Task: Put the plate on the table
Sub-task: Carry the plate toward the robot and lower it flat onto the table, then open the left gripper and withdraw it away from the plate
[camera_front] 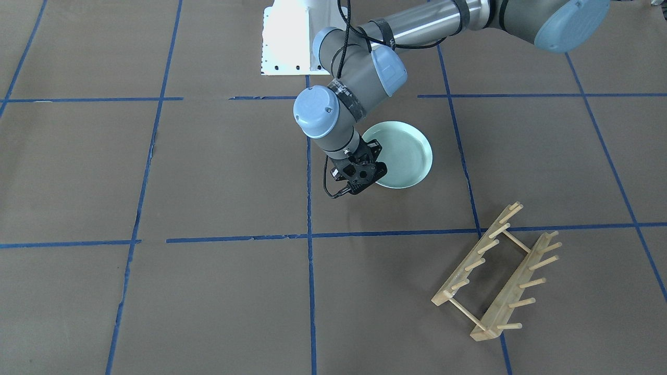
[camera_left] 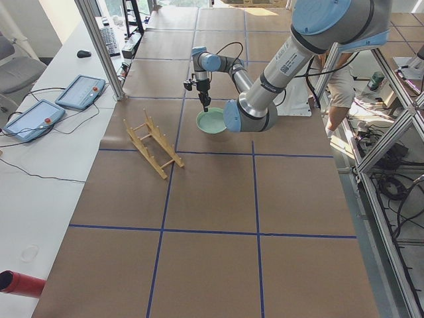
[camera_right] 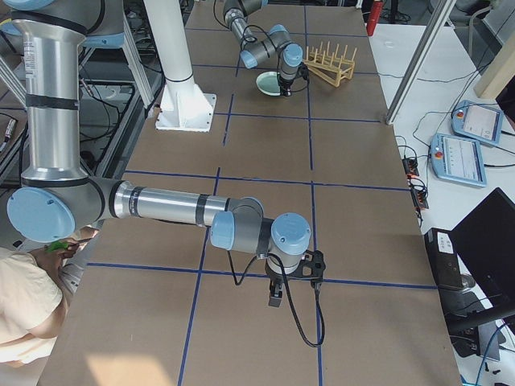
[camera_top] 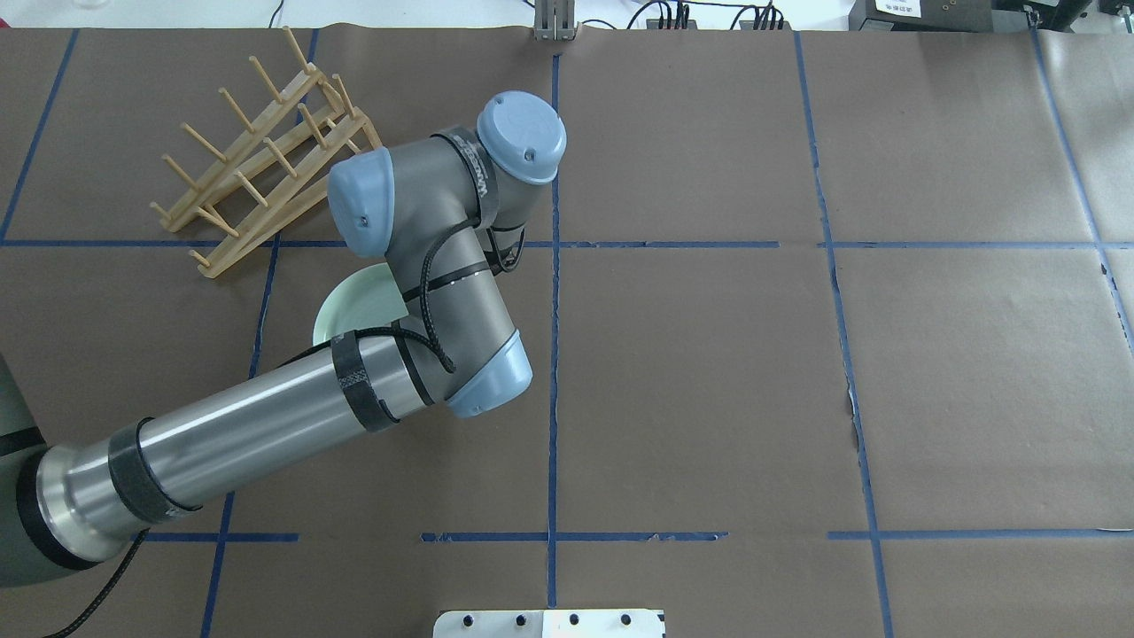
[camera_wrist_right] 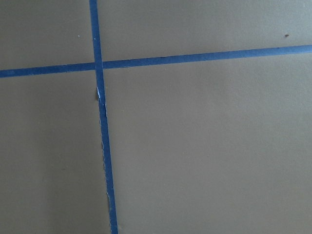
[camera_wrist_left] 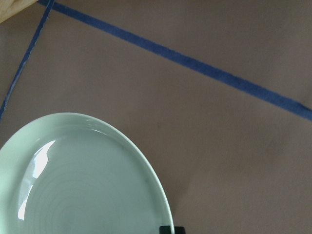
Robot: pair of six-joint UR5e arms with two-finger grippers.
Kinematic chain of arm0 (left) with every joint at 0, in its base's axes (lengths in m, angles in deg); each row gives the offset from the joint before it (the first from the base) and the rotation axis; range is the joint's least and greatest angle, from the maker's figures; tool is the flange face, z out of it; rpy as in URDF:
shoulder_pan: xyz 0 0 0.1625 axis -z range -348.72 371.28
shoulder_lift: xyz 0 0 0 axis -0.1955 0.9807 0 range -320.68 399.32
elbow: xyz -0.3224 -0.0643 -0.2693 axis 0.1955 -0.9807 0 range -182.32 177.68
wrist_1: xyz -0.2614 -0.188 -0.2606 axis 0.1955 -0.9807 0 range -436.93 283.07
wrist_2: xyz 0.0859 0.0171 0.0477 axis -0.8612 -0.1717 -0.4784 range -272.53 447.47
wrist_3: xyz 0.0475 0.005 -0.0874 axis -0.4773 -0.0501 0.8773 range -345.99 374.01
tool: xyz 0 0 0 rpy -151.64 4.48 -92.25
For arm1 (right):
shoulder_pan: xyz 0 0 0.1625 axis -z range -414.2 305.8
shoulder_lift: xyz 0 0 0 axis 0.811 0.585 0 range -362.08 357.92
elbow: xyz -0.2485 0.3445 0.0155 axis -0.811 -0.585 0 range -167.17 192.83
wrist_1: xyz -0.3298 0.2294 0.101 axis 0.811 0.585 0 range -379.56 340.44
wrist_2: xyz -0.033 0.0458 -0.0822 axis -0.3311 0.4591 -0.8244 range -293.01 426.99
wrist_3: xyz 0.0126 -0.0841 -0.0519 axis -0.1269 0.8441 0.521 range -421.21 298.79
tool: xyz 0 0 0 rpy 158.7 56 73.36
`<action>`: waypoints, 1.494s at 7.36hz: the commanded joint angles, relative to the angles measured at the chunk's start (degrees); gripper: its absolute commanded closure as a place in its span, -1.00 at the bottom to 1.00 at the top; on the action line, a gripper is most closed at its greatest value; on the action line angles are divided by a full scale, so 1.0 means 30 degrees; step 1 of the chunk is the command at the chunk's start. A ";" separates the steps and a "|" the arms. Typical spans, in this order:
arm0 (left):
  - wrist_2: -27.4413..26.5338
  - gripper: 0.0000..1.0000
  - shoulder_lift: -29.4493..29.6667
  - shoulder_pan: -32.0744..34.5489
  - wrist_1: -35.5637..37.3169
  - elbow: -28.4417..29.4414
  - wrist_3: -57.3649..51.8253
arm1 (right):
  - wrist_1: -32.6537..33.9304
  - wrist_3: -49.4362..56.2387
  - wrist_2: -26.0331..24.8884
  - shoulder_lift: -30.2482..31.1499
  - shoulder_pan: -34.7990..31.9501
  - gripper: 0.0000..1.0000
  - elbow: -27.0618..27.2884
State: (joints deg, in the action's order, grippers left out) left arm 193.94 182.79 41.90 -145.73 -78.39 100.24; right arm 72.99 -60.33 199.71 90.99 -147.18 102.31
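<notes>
Plate, one, at left claw; one wooden rack apart.

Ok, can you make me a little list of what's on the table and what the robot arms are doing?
plate: pale green, right way up, level, down at the table
left gripper: at the plate's rim; grip unclear
right gripper: far from the plate, above the table
wooden rack: empty, apart from the plate
</notes>
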 commanded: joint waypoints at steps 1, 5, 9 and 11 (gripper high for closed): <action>-0.0011 0.56 -0.0449 -0.0247 -0.1203 -0.0043 -0.0033 | 0.0001 0.0000 0.0000 0.0000 0.0000 -1.00 0.0000; 0.0191 -1.00 -0.2549 0.1908 -0.1356 -0.6346 -0.2971 | 0.0001 0.0000 0.0000 0.0000 0.0000 -1.00 0.0000; 0.5366 -1.00 -0.7814 1.1707 -0.2082 -0.8657 -2.0256 | 0.0001 0.0000 0.0000 0.0000 0.0000 -1.00 0.0000; 0.7247 -1.00 -1.1882 1.5556 -0.4069 -0.8074 -2.7308 | 0.0001 0.0000 0.0000 0.0000 0.0000 -1.00 -0.0029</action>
State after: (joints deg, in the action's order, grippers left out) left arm 211.99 155.17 80.81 -154.21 -103.59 32.26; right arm 72.99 -60.33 199.71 90.99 -147.18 102.26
